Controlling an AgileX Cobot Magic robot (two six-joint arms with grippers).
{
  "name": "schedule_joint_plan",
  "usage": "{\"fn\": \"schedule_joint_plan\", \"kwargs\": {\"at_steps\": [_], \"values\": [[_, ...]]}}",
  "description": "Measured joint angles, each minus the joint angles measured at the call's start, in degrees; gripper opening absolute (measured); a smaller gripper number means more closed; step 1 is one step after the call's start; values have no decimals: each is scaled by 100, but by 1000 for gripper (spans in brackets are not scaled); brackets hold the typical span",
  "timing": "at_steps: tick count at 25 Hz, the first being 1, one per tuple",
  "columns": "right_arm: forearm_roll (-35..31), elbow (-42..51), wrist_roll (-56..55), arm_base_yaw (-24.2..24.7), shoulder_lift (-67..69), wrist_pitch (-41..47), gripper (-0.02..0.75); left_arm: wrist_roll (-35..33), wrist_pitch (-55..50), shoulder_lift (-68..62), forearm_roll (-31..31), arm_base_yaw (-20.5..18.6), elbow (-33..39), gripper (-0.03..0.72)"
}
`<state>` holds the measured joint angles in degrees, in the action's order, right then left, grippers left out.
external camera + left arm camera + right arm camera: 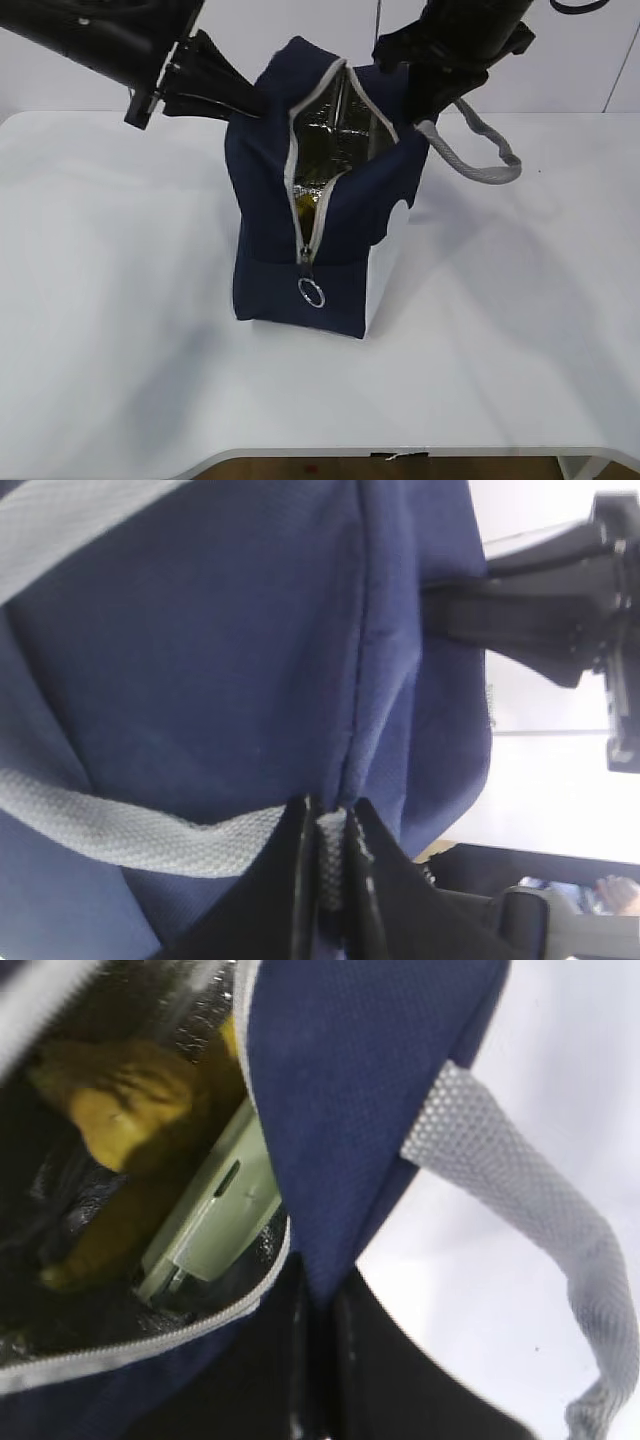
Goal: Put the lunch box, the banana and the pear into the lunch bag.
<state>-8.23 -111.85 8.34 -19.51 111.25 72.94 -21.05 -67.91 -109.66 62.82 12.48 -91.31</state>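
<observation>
Bag (300,200) stands upright at the centre of the exterior frame on the white table (110,300), its zipper (305,225) open from the top down most of the front, silver lining showing in the gap. A ring pull (311,292) hangs low on the front.

At upper left the left gripper (330,855) is clamped on the bag's fabric edge where a grey handle (120,830) joins, the jaws nearly together around the pinched cloth. At upper right the right gripper (318,1330) is closed on the opposite navy rim, jaws pressed together over the fabric; the other handle (520,1200) loops out to the right.

Inside, at the left of the right wrist frame, the pear (120,1100) sits above the banana (100,1240), both against the box (215,1215) with its green lid.
</observation>
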Motion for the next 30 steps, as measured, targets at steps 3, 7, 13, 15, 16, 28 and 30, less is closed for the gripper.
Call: {"fn": "schedule_joint_plan", "kwargs": {"at_steps": [3,7,13,15,16,28,30], "values": [[38,37,-13,0,0,0,8,0,136,0,-122,207,0,21],[124,46,-101,0,-3,-11,9,0,296,0,-196,306,0,21],[75,46,-339,0,-3,-20,46,51,324,0,-331,319,0,50],[-18,46,-360,0,-13,-44,102,94,220,0,-388,319,0,113],[-70,46,-360,0,-24,-57,140,107,145,0,-400,319,0,153],[-694,35,-463,0,-148,-89,391,129,-81,50,-422,-12,0,362],[-715,-63,-477,0,-171,-89,391,129,-81,160,-433,-35,0,356]]}}
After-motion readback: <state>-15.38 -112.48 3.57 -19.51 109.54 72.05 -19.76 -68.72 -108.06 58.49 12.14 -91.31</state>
